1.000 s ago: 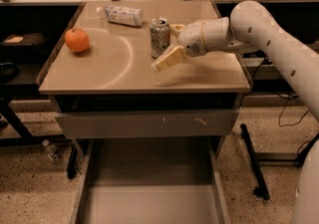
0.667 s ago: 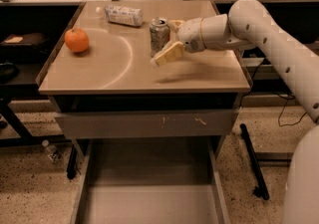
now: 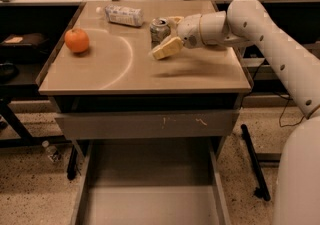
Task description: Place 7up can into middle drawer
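Observation:
The 7up can (image 3: 159, 29) stands upright at the back centre of the tan table top (image 3: 100, 76). My gripper (image 3: 165, 35) reaches in from the right and is open. Its cream front finger (image 3: 167, 48) lies at the can's lower right and the other finger (image 3: 175, 20) is behind the can's right side. I cannot tell whether the fingers touch the can. The middle drawer (image 3: 150, 204) is pulled out below the table, and its flat floor is bare.
An orange (image 3: 77, 40) sits at the table's left. A clear plastic bottle with a white label (image 3: 122, 15) lies at the back, left of the can. A grey drawer front with pale scratches (image 3: 145, 124) is closed above the open drawer. A small bottle (image 3: 50, 151) lies on the floor at the left.
My gripper has moved a little toward the back, closer around the can. The can stays in the same place on the table.

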Controlling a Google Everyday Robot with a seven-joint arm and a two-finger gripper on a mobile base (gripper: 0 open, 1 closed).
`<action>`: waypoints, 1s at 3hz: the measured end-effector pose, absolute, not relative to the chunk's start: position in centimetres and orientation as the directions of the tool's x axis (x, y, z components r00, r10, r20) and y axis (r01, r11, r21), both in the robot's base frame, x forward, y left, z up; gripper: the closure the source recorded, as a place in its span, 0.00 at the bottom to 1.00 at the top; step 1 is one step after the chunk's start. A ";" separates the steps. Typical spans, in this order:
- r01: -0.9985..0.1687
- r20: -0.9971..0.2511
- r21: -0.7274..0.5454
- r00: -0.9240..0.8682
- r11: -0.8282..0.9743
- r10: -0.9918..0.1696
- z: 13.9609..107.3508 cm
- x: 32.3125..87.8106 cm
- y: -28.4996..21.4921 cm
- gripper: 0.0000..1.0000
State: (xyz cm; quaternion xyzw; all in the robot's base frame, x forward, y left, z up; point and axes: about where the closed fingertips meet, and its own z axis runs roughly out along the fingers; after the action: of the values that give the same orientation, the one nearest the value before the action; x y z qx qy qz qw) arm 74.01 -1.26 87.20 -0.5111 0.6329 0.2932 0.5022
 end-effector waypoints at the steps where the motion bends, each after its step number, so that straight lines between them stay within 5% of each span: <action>1: -0.942 -0.935 -0.142 0.027 0.306 -0.353 87.2 74.0 -1.3 0.33; 3: -0.942 -0.935 -0.142 0.027 0.305 -0.352 87.2 74.0 -1.3 0.82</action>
State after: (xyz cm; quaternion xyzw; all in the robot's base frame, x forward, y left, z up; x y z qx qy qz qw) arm 74.01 -1.25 87.20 -0.5112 0.6329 0.2933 0.5021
